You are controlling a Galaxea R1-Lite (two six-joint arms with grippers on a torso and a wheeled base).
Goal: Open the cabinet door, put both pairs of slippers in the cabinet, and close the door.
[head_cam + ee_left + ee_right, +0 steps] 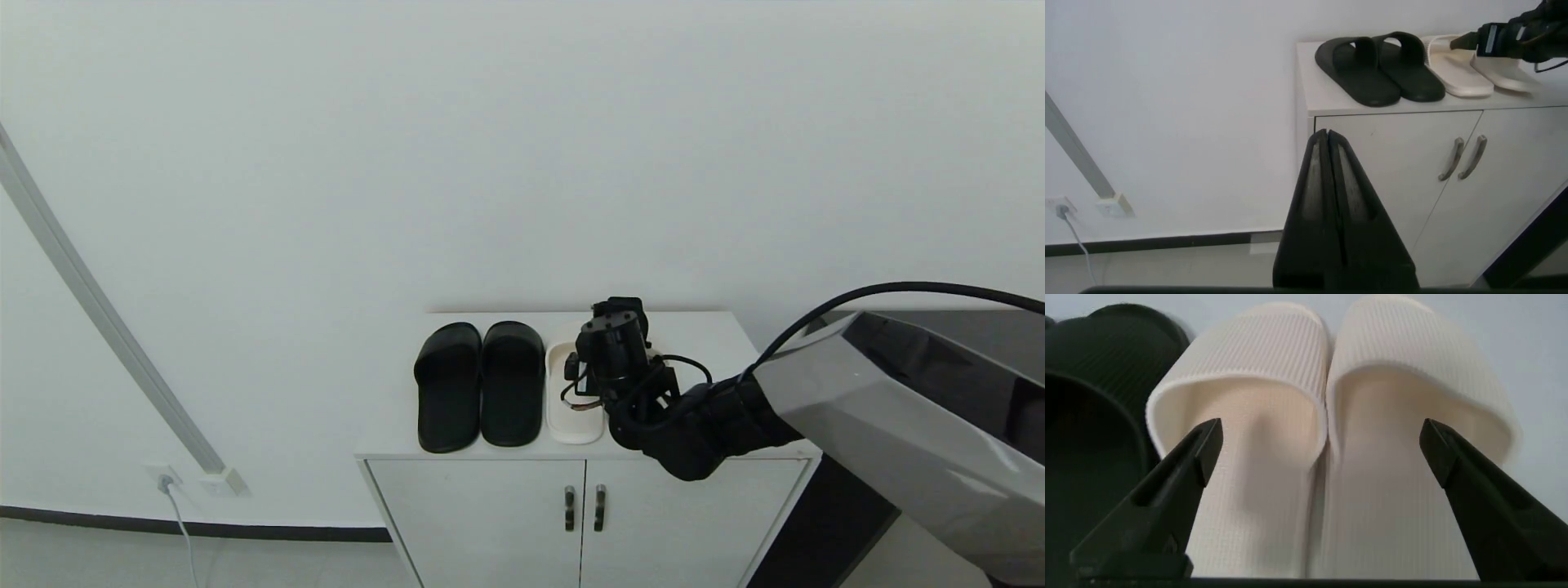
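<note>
White cabinet top (pixel 702 343) bears the cream slippers (pixel 1388 384) lying lengthwise straight ahead of the right gripper (pixel 1320 433), whose wide-open, empty jaws flank the pair.

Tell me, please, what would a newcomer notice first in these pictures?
Two pairs of slippers lie side by side on top of the white cabinet: the black pair toward the robot's left, the cream pair beside it. The right gripper is open over the cream pair, one finger at each side. The cabinet doors below are shut.
</note>
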